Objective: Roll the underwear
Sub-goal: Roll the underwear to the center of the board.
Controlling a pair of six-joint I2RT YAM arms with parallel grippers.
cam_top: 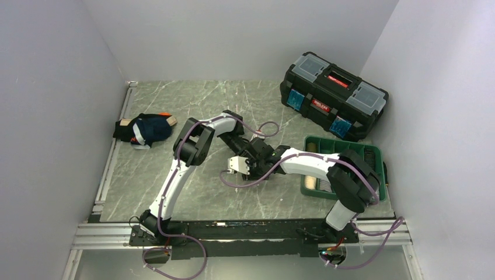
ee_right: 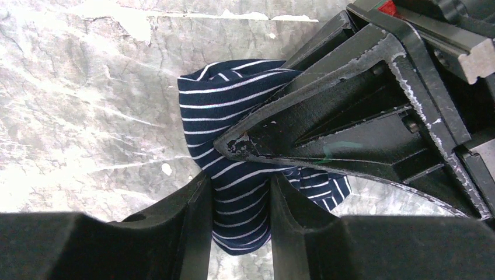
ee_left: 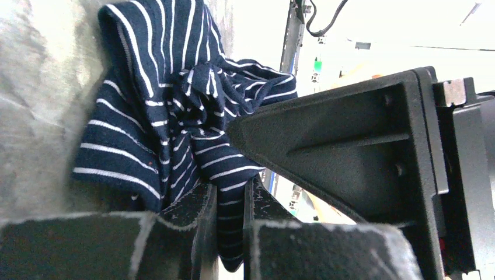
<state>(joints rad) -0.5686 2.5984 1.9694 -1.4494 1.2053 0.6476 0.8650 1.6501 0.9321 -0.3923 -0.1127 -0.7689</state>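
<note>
The 2 arms meet over the middle of the table, and both grippers have hold of the same garment: the striped underwear, navy with thin white stripes.

In the left wrist view, the left gripper is nearly closed, its 2 fingers pinching a narrow fold of the striped cloth between them. The rest of the garment bunches up above the fingers in loose folds against the marbled surface. A finger of the other gripper reaches in from the right and presses into the bundle.

In the right wrist view, the right gripper stands wider, and a thicker fold of the same cloth fills the gap, touching both fingers, so it is clamped on the garment too. The left gripper's finger crosses over the cloth from the upper right (its tip lies right on the stripes). The bundle rests on the table beneath.

From above, the grippers hide the striped garment almost wholly.

The other underwear lies well apart, in a heap near the left wall; it appears to be 2 dark pieces with orange and tan showing, though the heap is too small to separate. A black toolbox stands at the far right, with a green tray just in front of it.
</note>
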